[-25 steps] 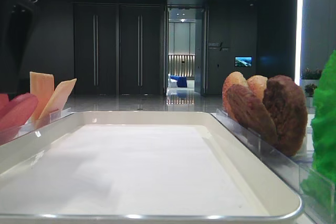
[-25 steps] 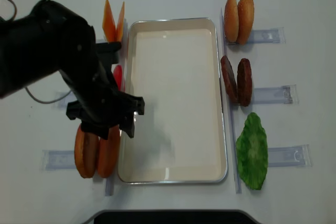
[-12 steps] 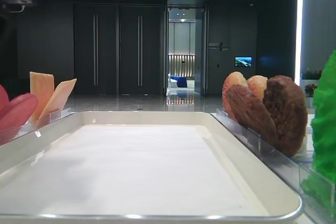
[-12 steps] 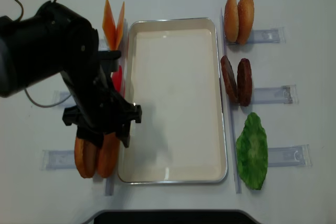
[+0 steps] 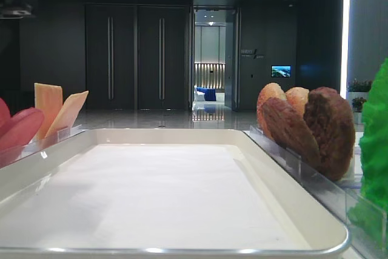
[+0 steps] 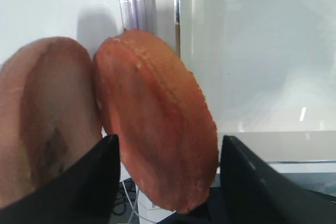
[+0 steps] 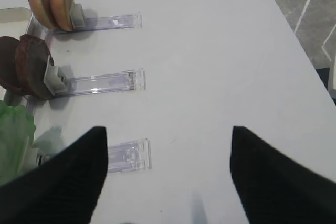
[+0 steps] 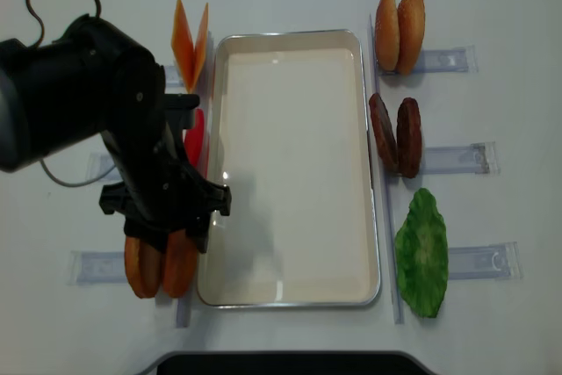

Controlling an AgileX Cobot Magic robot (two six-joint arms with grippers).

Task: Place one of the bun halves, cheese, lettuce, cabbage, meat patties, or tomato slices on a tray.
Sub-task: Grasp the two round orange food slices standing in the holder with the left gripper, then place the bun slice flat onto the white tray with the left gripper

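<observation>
Since earlier, left claw (image 6: 167,174) drops over the bun halves (image 6: 152,129) beside the tray (image 8: 290,298), jaws apart astride the inner bun, nothing held; closing off-centre could topple its neighbour.

The tray (image 8: 290,37) at the centre of the top view has a shiny, metal-looking rim and a matt white paper lining. The holders (image 7: 102,83) in the upper left of the right wrist view are clear glossy plastic. The patties (image 8: 395,136) at right look rough and bumpy; the buns (image 6: 152,129) in the left wrist view are matt with a slightly pitted crust. The tomato (image 5: 18,128) at left looks smooth. The table (image 7: 210,51) is plain matt white.
</observation>
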